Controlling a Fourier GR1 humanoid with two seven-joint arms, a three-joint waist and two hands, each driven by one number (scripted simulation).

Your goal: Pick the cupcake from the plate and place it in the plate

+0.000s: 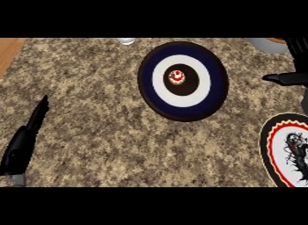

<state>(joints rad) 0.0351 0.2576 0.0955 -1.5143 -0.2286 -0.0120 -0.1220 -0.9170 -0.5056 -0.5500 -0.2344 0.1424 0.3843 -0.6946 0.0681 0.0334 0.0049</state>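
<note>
Left hand lies nearest the viewer, at the lower left, edge-on over the granite counter; its fingers are straight and pressed together, pointing up and slightly right, and they hold nothing. Right hand shows at the right edge, fingers straight and raised, thumb stretched out to the left; it too is empty. Cupcake sits upright at the centre of the blue plate, a dark round cake with a red and white top seen from above; it appears round, so no long axis or heading can be told. Blue plate bears a white ring about a dark middle and lies in the upper middle of the counter. Cupcake lies well apart from the left hand, up and to its right, and nearer the right hand, to that hand's left and slightly lower. Second plate, white with a red rim and a black figure, is cut by the lower right edge, below the right hand.
</note>
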